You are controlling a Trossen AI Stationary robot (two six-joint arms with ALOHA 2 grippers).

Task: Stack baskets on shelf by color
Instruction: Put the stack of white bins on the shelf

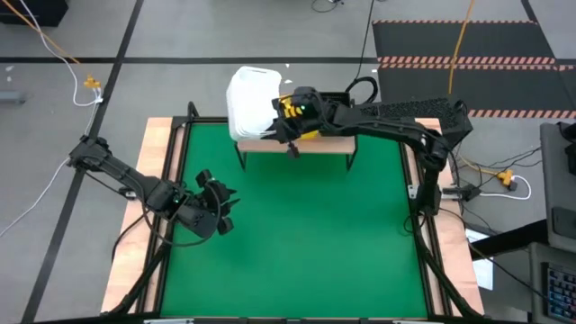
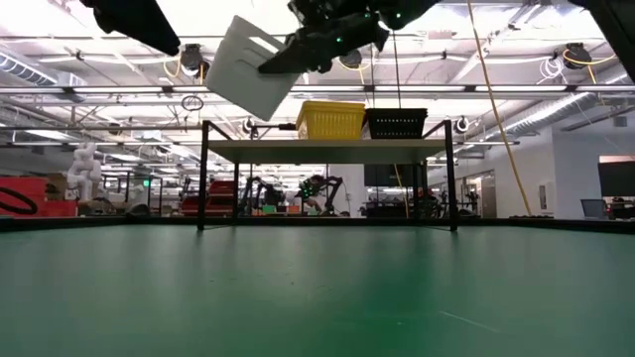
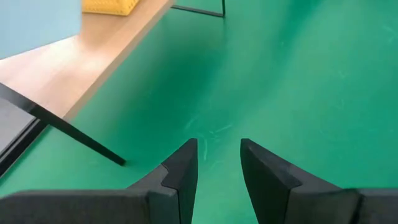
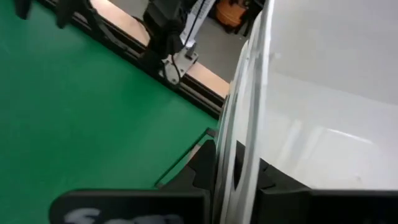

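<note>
My right gripper (image 1: 281, 121) is shut on a white solid-walled basket (image 1: 253, 101), high over the left end of the shelf (image 2: 327, 146). In the low view the white basket (image 2: 248, 64) hangs tilted above the wooden board. A yellow mesh basket (image 2: 330, 119) and a black mesh basket (image 2: 397, 122) stand side by side on the board's middle and right. My left gripper (image 1: 220, 202) waits open over the green mat, near the table's left side; its wrist view shows the gap between its fingers (image 3: 219, 162). My right gripper (image 4: 233, 168) holds the white basket by the rim of one side wall (image 4: 249, 124), the wall nearest the table's right. The wall is pinched, with one finger (image 4: 205, 162) outside it and one inside. The basket is lifted clear of the shelf and tilted.
The shelf stands on thin black legs (image 2: 202, 178) at the far edge of the green mat (image 1: 297, 234). Its left third (image 3: 68, 68) is bare board. A black frame (image 1: 144, 216) borders the mat. Open mat lies in front of the shelf.
</note>
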